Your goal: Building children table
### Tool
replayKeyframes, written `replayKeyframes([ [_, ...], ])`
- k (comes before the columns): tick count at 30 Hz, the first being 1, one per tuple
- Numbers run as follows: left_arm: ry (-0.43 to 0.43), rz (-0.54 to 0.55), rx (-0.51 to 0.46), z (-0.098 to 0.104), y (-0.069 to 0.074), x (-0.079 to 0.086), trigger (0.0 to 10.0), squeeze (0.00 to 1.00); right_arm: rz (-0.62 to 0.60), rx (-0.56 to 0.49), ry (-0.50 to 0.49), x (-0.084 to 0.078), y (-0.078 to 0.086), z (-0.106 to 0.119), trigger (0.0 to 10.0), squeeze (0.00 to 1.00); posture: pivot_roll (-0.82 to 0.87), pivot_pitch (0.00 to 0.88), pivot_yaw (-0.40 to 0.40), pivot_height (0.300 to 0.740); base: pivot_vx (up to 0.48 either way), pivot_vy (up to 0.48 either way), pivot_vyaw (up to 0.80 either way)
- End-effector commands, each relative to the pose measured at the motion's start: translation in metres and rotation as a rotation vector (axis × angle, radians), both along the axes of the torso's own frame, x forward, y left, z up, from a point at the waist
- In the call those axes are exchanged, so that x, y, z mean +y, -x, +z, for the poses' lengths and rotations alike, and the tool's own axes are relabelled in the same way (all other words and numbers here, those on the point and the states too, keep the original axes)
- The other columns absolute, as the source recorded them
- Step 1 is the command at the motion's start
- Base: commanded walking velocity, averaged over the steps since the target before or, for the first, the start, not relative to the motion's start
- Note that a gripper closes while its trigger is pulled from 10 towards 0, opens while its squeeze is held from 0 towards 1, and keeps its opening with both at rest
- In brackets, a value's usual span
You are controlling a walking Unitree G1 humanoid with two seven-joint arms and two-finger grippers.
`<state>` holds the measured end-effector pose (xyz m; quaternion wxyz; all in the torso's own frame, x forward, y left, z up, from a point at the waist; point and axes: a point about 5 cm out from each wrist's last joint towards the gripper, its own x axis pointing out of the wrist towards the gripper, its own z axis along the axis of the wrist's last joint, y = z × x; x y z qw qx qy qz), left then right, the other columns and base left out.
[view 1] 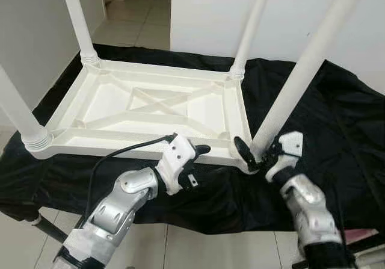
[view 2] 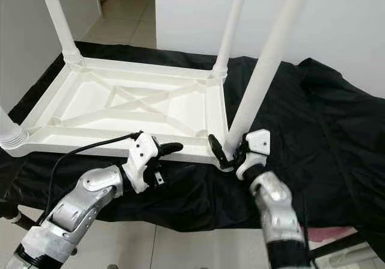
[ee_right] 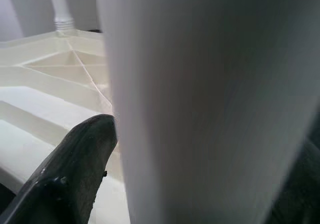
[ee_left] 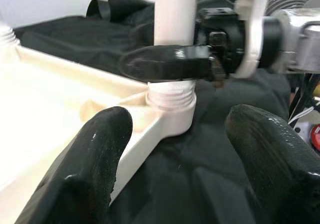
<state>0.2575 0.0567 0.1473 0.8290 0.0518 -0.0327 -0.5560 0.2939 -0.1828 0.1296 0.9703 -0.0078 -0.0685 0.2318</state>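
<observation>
- Pale walls and a tiled floor are framing a tabletop draped in a crumpled black cloth point(view 1: 337, 118), which is serving as the work surface.
- Lying upside down on that cloth is the white moulded-plastic children's table point(view 1: 150, 109), its ribbed underside facing up and four white tubular legs rising from its corner sockets.
- Nearest the robot on its right, the white plastic leg point(view 1: 301, 70) is standing upright in the table's near-right corner socket point(ee_left: 170, 106).
- At that socket, the right pincer point(view 1: 257, 154) is gripping the base of the leg, one black finger on each side of the tube.
- Just beside the table's near edge, short of the same corner, the left pincer point(view 1: 195, 157) is hovering with its fingers spread apart and holding nothing.
- As a judgement, the leg is looking only partly seated; twisting it at an angle could cross its thread or pop it out of the socket.
- Pushing sideways could also be dragging the light table across the slippery cloth, since the left pincer is not bracing it.
</observation>
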Motion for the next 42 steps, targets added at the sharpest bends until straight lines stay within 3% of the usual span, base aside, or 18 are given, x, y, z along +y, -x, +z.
replayKeyframes([
  [1,-0.018,-0.058,0.006,0.000,0.002,-0.002,10.0,0.00,0.020,0.023,-0.005,0.000,0.002,-0.007,10.0,0.00,0.00,0.000,-0.047,0.740,0.000,0.000,0.00],
  [6,-0.017,-0.071,0.006,0.003,0.002,-0.003,10.0,0.00,0.148,0.063,0.031,0.005,-0.008,-0.010,10.0,0.00,0.01,0.000,-0.051,0.740,0.000,0.000,0.00],
  [7,-0.017,-0.067,0.004,0.004,0.001,-0.003,10.0,0.00,0.149,0.062,0.054,0.005,-0.011,-0.012,4.0,0.00,0.01,0.000,-0.059,0.740,0.000,0.000,0.00],
  [8,-0.015,-0.062,0.000,0.004,0.000,-0.003,10.0,0.00,0.155,0.068,0.068,0.005,-0.013,-0.014,1.5,0.00,0.01,0.000,-0.062,0.740,0.000,0.000,0.00],
  [12,-0.014,-0.055,-0.005,0.005,-0.001,-0.004,10.0,0.00,0.176,0.076,0.077,0.003,-0.017,-0.016,1.5,0.00,0.02,0.000,-0.064,0.740,0.000,0.000,0.00],
  [13,-0.013,-0.054,-0.004,0.005,-0.001,-0.004,10.0,0.00,0.172,0.075,0.080,0.001,-0.017,-0.017,0.0,0.00,0.02,0.000,-0.069,0.740,0.000,0.000,0.00],
  [21,-0.012,-0.050,0.000,0.005,0.001,-0.003,10.0,0.00,0.138,0.082,0.080,-0.006,-0.018,-0.020,0.0,0.00,0.02,0.000,-0.073,0.740,0.000,0.000,0.00],
  [22,-0.013,-0.050,0.001,0.005,0.001,-0.003,10.0,0.00,0.121,0.081,0.075,-0.006,-0.017,-0.020,10.0,0.00,0.02,0.000,-0.073,0.740,0.000,0.000,0.00],
  [30,-0.017,-0.051,0.003,0.003,0.002,-0.002,10.0,0.00,0.069,0.080,0.057,-0.006,-0.015,-0.022,10.0,0.00,0.02,0.000,-0.069,0.740,0.000,0.000,0.00],
  [34,-0.021,-0.059,0.006,0.002,0.002,-0.003,10.0,0.00,-0.053,0.083,0.060,0.001,-0.012,-0.023,10.0,0.00,0.01,0.000,-0.063,0.740,0.000,0.000,0.00],
  [39,-0.022,-0.061,0.005,0.002,0.002,-0.004,10.0,0.00,-0.117,0.083,0.022,0.006,-0.008,-0.021,10.0,0.00,0.01,0.000,-0.063,0.740,0.000,0.000,0.00],
  [42,-0.024,-0.064,0.008,0.001,0.003,-0.004,10.0,0.00,-0.261,0.103,-0.032,0.013,-0.004,-0.022,10.0,0.00,0.01,0.000,-0.061,0.740,0.000,0.000,0.00],
])
